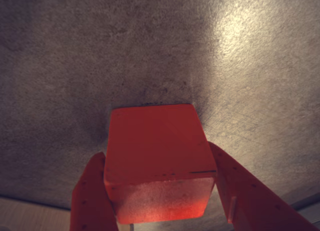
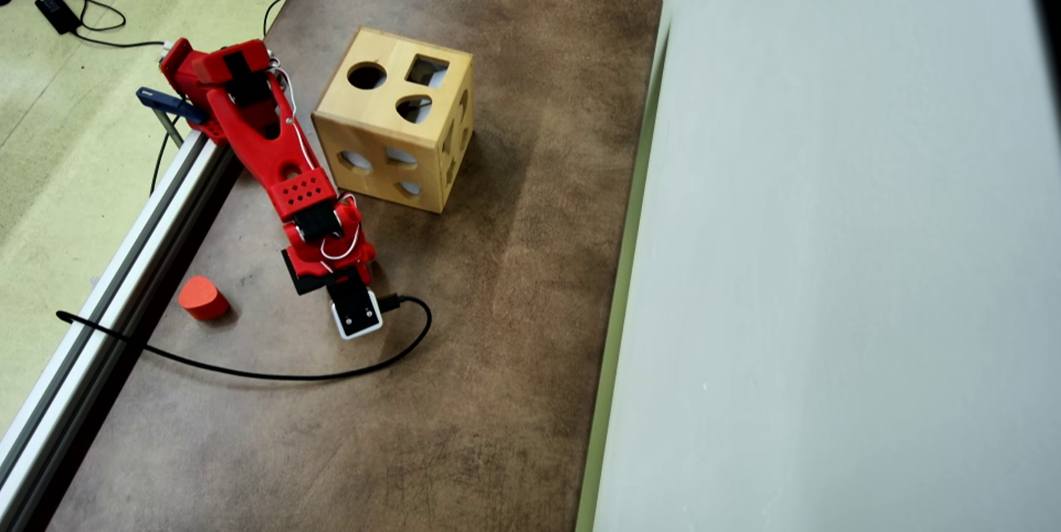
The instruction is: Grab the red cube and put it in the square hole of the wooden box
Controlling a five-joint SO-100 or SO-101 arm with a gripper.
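In the wrist view the red cube point(image 1: 157, 151) sits between my two red fingers, one on each side. My gripper point(image 1: 155, 152) is part open around it, just over the brown tabletop point(image 1: 150, 51). In the overhead view the red arm point(image 2: 319, 242) reaches down over the table and hides both cube and jaws beneath its wrist camera point(image 2: 356, 314). The wooden box point(image 2: 365, 147) stands up and to the right of the arm's wrist. Its top face carries the square hole point(image 2: 427, 70) beside a round and a half-round cutout.
An orange-red rounded block point(image 2: 201, 297) lies left of the wrist near the metal rail point(image 2: 108, 283). A black cable point(image 2: 273, 374) curves across the table below the arm. A pale wall point(image 2: 829, 267) borders the table on the right.
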